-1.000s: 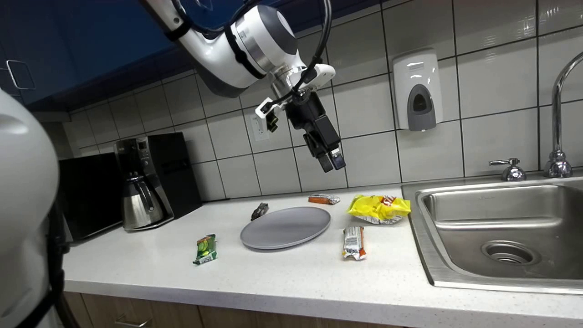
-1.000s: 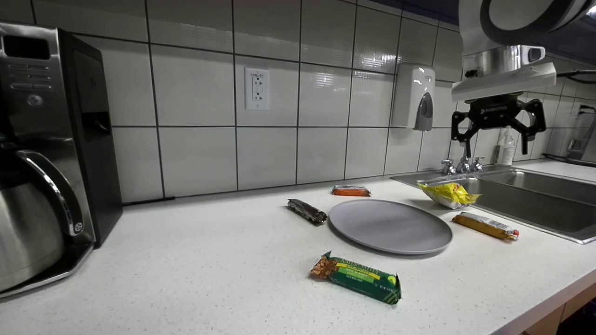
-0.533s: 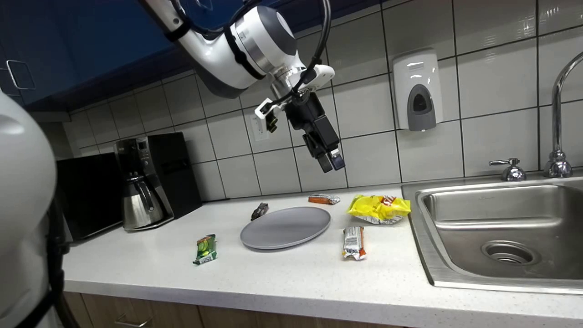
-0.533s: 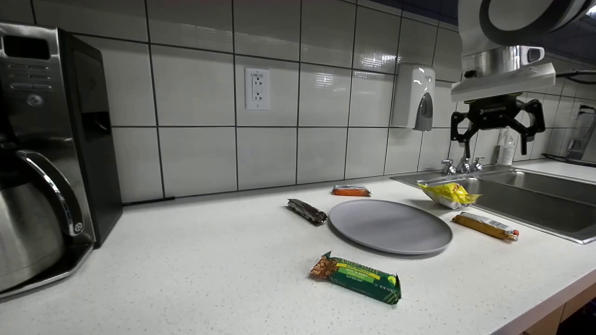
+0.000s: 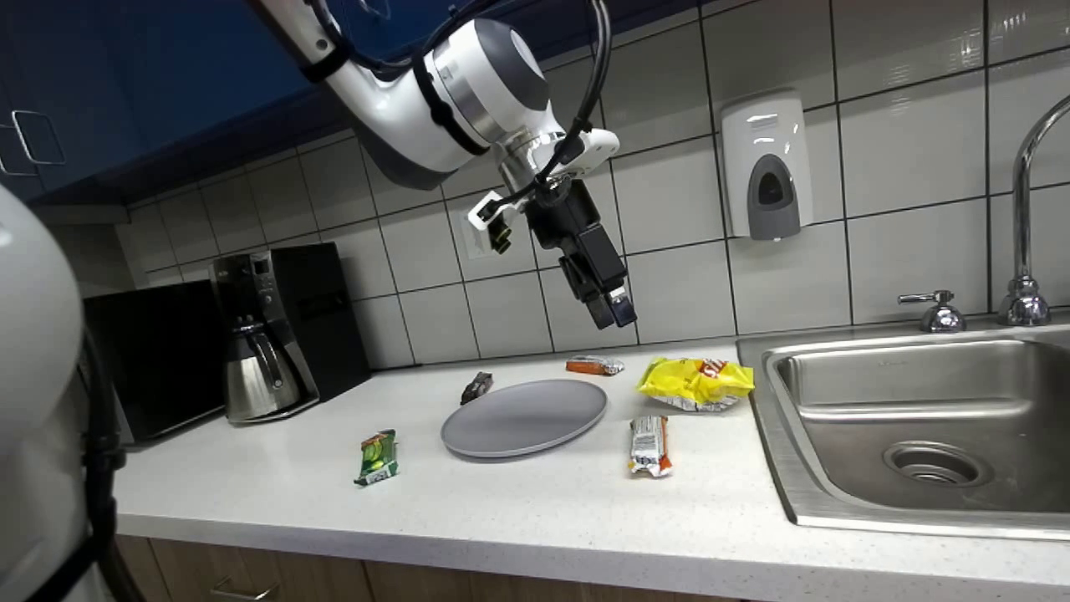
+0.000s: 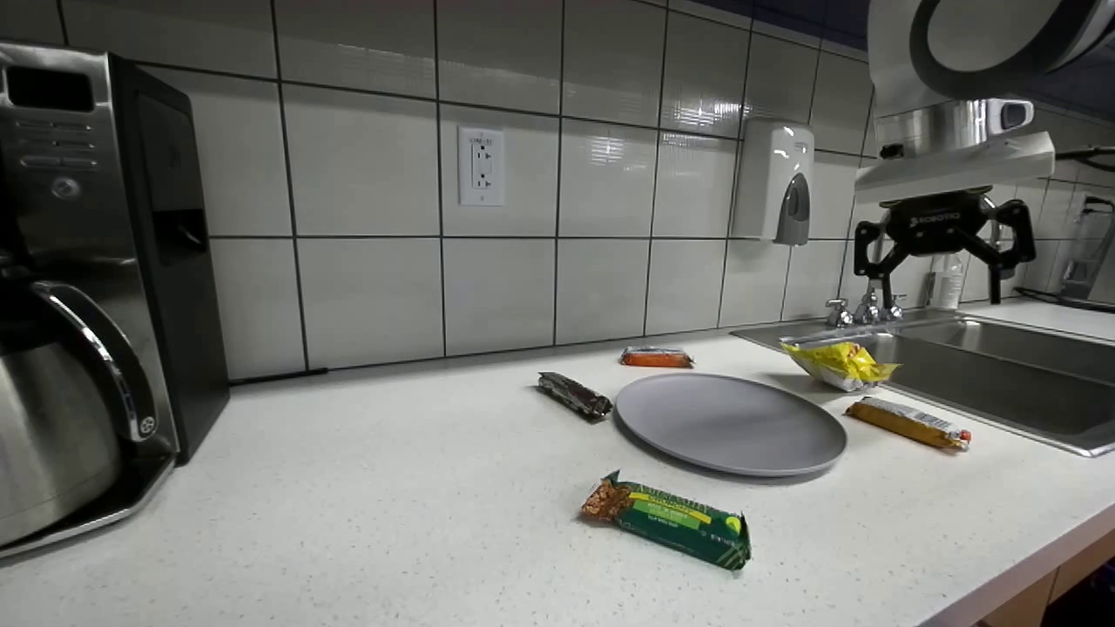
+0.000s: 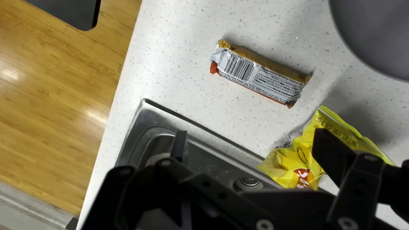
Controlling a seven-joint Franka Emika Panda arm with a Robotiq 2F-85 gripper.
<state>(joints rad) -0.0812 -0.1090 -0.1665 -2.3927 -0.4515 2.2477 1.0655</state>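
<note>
High above the counter, in both exterior views, my gripper (image 5: 612, 314) (image 6: 941, 300) (image 7: 250, 140) hangs open with its fingers wide apart and nothing held. Nearest it is a crumpled yellow snack bag (image 5: 694, 385) (image 6: 841, 364) (image 7: 306, 153), lying by the sink edge; in the wrist view one finger covers part of it. A silver-and-orange wrapped bar (image 5: 648, 445) (image 6: 908, 423) (image 7: 260, 75) lies on the counter beside a round grey plate (image 5: 535, 418) (image 6: 732, 422) (image 7: 377, 35). Around the plate lie a green bar (image 5: 378, 456) (image 6: 671, 522), a dark bar (image 5: 476, 388) (image 6: 575, 395) and an orange bar (image 5: 593, 365) (image 6: 656, 357).
A steel sink (image 5: 773, 451) (image 6: 1028, 383) with faucet (image 5: 1024, 217) borders the snacks. Against the tiled wall stands a coffee maker (image 5: 305, 309) (image 6: 87, 261). A soap dispenser (image 5: 765, 163) (image 6: 773, 183) hangs on the wall, and blue cabinets (image 5: 167, 75) overhang the counter.
My gripper has come down slightly within the last half second, shifting a little to the right in both exterior views. Its fingers stay wide apart. Bag, bars and plate lie unmoved.
</note>
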